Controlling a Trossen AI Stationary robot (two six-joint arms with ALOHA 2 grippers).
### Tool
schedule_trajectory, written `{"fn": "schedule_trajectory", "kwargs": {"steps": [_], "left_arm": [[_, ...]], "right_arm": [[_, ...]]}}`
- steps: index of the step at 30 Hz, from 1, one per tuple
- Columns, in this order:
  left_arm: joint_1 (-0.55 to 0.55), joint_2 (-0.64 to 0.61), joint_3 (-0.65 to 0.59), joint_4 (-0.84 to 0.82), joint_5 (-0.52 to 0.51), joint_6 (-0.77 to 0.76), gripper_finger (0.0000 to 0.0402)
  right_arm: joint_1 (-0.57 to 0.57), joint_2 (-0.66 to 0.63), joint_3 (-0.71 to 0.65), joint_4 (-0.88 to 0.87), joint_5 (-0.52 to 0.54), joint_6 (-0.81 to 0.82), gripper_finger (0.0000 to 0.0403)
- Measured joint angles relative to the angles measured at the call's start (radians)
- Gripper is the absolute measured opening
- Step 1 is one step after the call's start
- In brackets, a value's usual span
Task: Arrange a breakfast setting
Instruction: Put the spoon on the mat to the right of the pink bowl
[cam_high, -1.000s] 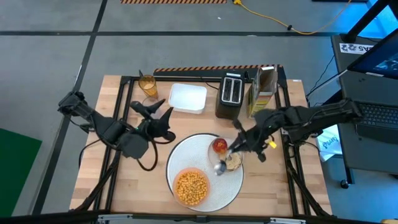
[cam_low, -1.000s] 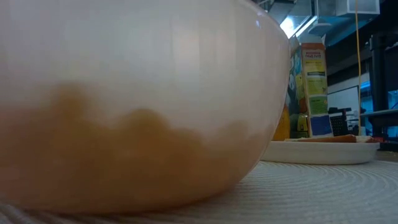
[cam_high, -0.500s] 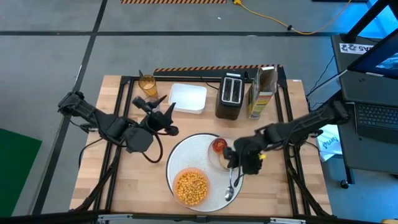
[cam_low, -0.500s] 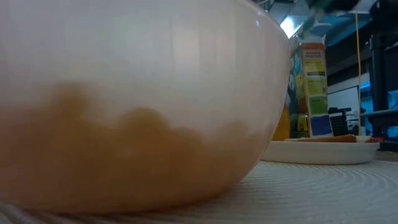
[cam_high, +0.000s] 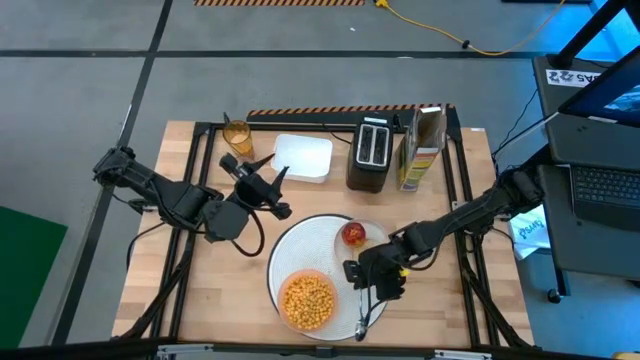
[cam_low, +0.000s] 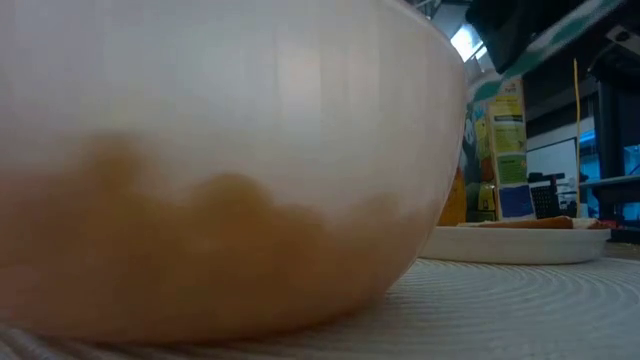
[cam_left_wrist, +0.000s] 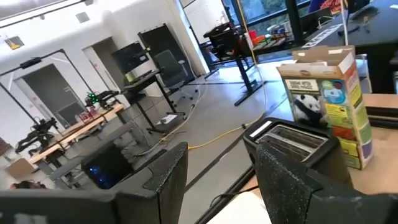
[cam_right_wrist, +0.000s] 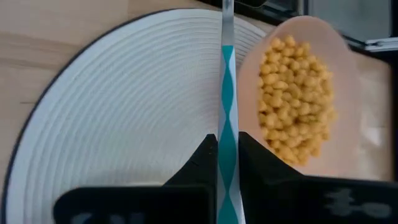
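Orange bowl (cam_low: 200, 170) blocks low view.

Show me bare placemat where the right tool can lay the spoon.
Bare weave lies right of the orange bowl, below the small plate; the right tool holds the spoon there. The placemat is also bare upper left. Plate and bowl crowd the rest.

Spoon (cam_high: 362, 318) right of bowl (cam_high: 307, 300) (seemingly on placemat (cam_high: 300, 245))

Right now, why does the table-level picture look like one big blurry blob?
In the low view the orange bowl sits right against the lens, out of focus and filling the frame; the high view shows the same bowl sharply, full of cereal puffs.
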Motion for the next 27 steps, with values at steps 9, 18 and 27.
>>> {"fn": "schedule_trajectory", "kwargs": {"steps": [9,18,27], "left_arm": [[-0.005,0.000,0.000,-0.004,0.082,-0.267,0.0174],[0.040,0.000,0.000,-0.037,0.266,-0.318,0.0174],[0.043,0.000,0.000,-0.071,0.322,-0.318,0.0174]], "right_arm": [[0.008,0.088,0.004,0.140,-0.010,0.104,0.0017],[0.006,0.200,0.051,0.149,-0.010,0.102,0.0017],[0.006,0.271,0.064,0.153,-0.031,0.079,0.0017]]}}
